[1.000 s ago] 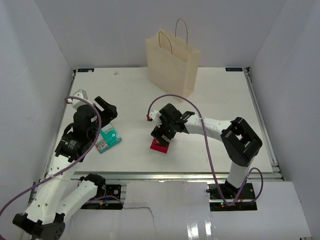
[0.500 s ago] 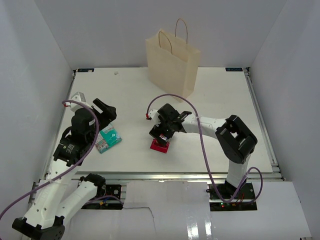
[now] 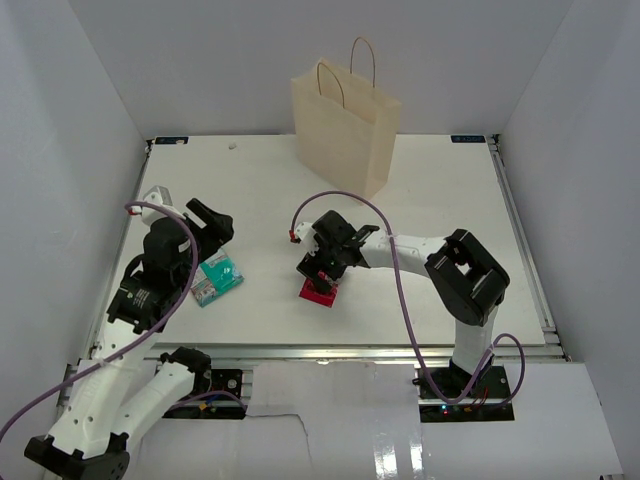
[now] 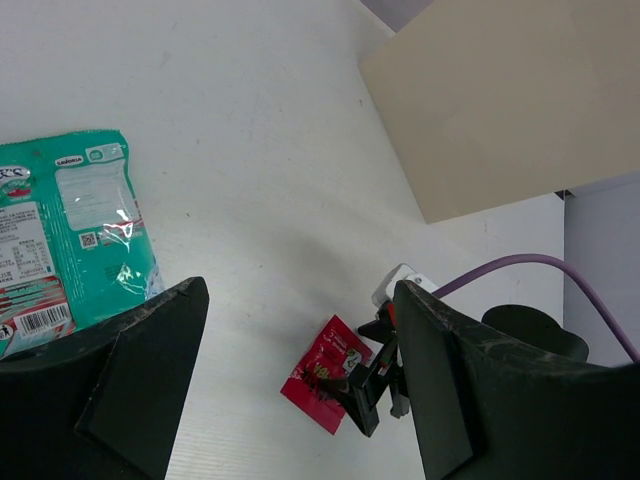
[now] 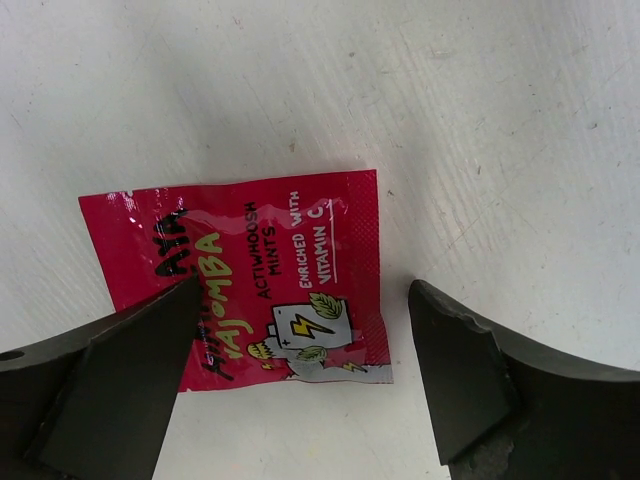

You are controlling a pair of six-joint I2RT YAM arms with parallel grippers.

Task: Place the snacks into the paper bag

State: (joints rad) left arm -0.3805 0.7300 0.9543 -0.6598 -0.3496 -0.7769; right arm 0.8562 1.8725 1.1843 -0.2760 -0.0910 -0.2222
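A small red-pink sachet (image 3: 320, 291) lies flat on the white table, also in the right wrist view (image 5: 250, 275) and the left wrist view (image 4: 327, 372). My right gripper (image 3: 326, 268) is open just above it, and its fingers (image 5: 300, 320) straddle the sachet's far end. A teal-and-white pack (image 3: 218, 279) lies at the left (image 4: 70, 235). My left gripper (image 3: 212, 222) is open and empty above the table just behind the pack (image 4: 300, 350). The cream paper bag (image 3: 345, 120) stands upright at the back (image 4: 500, 100). No other snacks show.
The white walls close in on the table (image 3: 450, 200) at the left, right and back. A purple cable (image 3: 350, 200) loops over my right arm near the sachet. The table's metal front rail (image 3: 350, 350) runs along the near edge.
My right gripper has shifted slightly left and settled closer over the red sachet. My left arm has barely moved. The sachet and pack have not moved.
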